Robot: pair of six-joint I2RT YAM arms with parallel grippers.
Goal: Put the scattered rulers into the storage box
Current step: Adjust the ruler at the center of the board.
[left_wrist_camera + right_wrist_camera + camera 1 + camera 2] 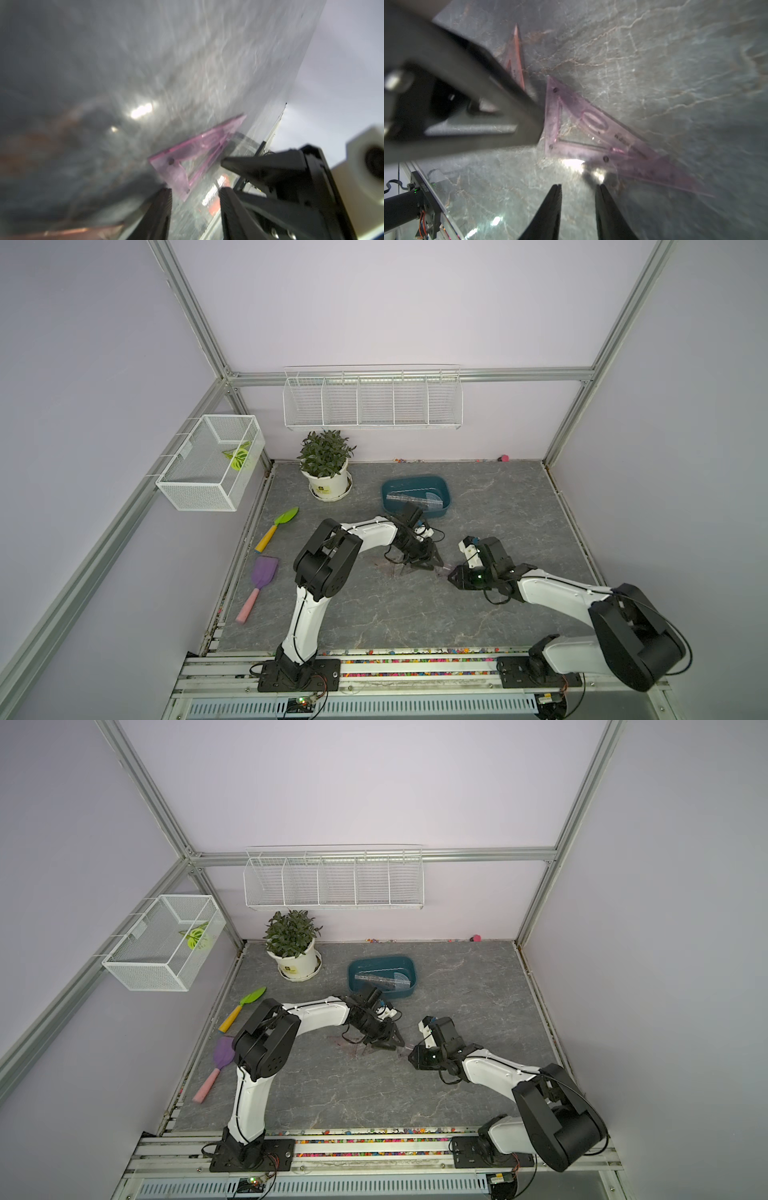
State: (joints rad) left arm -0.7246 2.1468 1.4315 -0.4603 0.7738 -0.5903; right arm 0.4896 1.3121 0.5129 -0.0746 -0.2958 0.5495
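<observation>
High stereo pair; close wrist views

Green trowel (277,529) lies between potted plant (327,466) and purple shovel (259,587)

The two were built alike. The left arm (305,614) and the right arm (557,587) had smooth white shells for links, dotted with small fasteners, and chunky black housings at the joints. Each rose from a black base plate (299,672) bolted to the rail, with thin red and black wires curling out beside it. Black cables looped loosely around the wrists, where a white camera block (467,549) sat. The left gripper (195,192) and the right gripper (578,189) were matt black, their tapering fingers (556,203) ribbed on the inner faces. A green light (478,576) glowed on the right one's body.
</observation>
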